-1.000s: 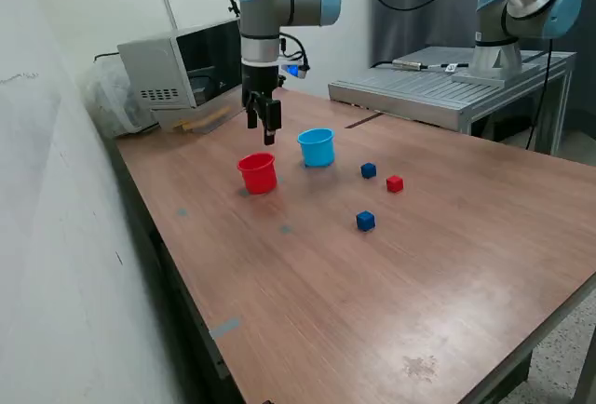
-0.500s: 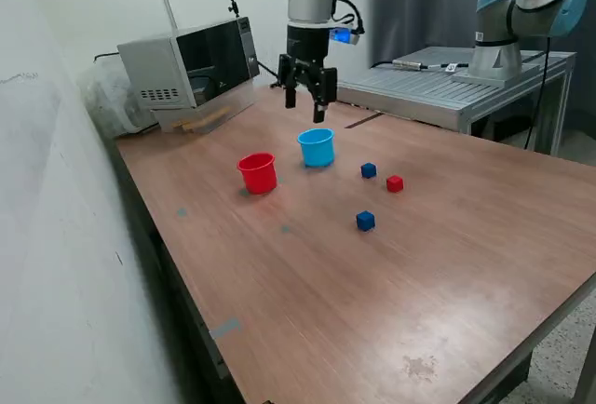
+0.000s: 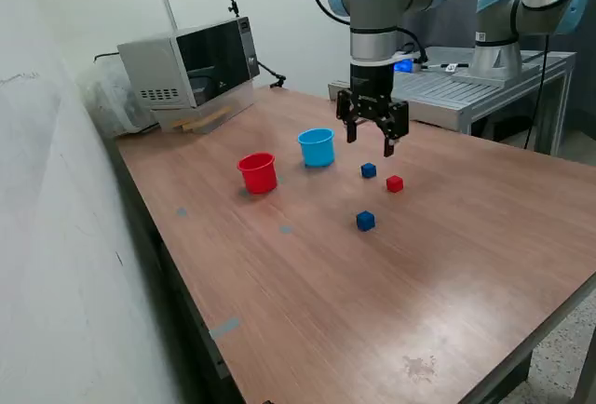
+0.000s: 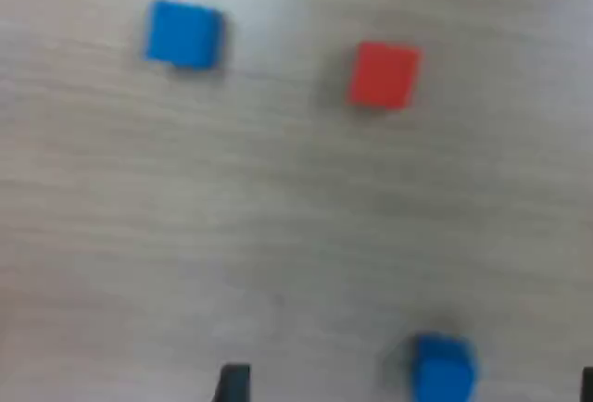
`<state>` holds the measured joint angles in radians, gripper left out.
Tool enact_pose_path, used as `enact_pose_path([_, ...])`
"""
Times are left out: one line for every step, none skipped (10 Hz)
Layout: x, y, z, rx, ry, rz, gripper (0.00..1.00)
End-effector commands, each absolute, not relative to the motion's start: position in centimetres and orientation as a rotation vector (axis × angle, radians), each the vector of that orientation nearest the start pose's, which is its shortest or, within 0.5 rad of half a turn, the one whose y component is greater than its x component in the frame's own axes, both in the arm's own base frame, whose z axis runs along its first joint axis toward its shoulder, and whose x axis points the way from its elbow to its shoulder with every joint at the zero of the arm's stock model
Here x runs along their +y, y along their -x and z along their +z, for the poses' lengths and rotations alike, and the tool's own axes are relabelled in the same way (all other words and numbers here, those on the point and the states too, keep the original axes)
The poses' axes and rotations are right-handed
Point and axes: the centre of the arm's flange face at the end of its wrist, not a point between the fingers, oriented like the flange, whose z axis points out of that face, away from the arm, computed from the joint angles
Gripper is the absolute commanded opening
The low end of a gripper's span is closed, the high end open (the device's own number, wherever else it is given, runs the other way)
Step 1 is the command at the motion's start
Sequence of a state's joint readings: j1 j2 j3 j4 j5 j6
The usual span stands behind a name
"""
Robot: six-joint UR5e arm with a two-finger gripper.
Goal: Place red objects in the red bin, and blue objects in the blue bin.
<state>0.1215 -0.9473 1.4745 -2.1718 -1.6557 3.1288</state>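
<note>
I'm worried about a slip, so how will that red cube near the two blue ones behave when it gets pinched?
The red cube looks rigid, with flat faces, so it probably grips squarely and won't roll. It seems small and likely light, so an off-centre touch from the open gripper might nudge it.

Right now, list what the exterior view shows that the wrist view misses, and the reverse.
Exterior only: the red cup, the light blue cup, the microwave and the gripper hanging open above the table. Wrist only: nothing new, just blurred closeness. Shared: one red cube and two blue cubes, on bare wood.
</note>
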Motion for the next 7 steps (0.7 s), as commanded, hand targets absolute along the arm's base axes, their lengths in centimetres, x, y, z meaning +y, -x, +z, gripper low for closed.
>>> enact_pose_path([-28.0,63.8,19.4,1.987,2.443,0.125,1.00])
enact_pose_path([-29.1,63.6,19.7,2.038,2.421,0.141,1.00])
enact_pose_path([-29.4,63.5,19.7,2.079,2.391,0.143,1.00])
enact_pose_path([-29.4,64.5,18.0,2.088,2.365,0.129,1.00])
enact_pose_path([-29.5,64.9,15.9,2.089,2.335,0.115,1.00])
enact_pose_path([-29.0,65.5,15.7,2.121,2.299,0.130,1.00])
enact_pose_path([-28.6,66.0,15.6,2.161,2.245,0.166,1.00])
